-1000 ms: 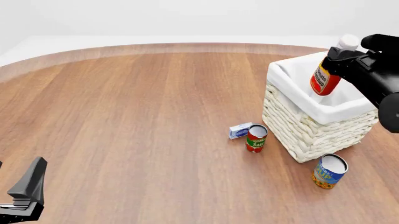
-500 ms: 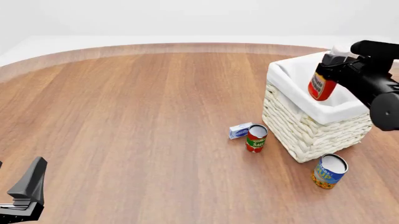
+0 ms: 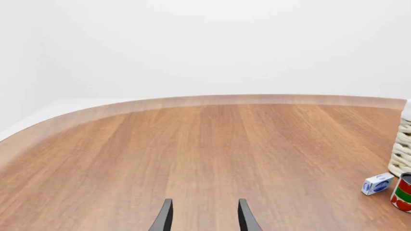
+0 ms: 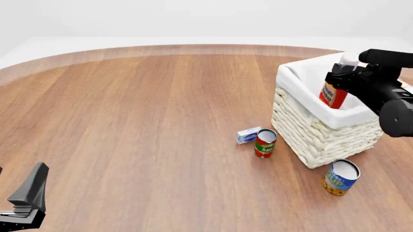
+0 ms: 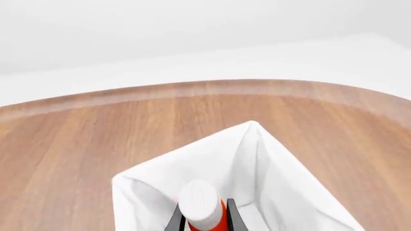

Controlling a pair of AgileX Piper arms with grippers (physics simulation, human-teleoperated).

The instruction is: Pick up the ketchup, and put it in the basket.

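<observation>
The right gripper point(image 4: 340, 77) is clamped on the ketchup point(image 4: 333, 92), its dark fingers point(image 5: 232, 215) pressed against the red body just under the white cap, one on each side as the right wrist view shows. The bottle hangs cap-up and slightly tilted over the open top of the basket point(image 4: 310, 130), its lower part inside the white cloth liner point(image 4: 298, 84), with the red body showing against the liner's inner wall in the front view; whether its base touches the basket floor cannot be told. In the right wrist view the cap point(image 5: 199, 199) sits between the fingers with the liner's folded corner rising beyond it. The basket stands on the wooden table point(image 4: 142, 121) at its right side. Just beside the basket's near-left wall stands a short red-and-green tomato sauce can point(image 4: 264, 143), and a small blue-and-white box point(image 4: 248, 135) lies touching or almost touching that can on its left. A blue-and-yellow can point(image 4: 340, 177) stands near the basket's front corner, closer to the camera. Well apart from all this, the left gripper point(image 3: 201, 219) hovers at the near-left of the table, its two fingers spread apart with nothing between them.
</observation>
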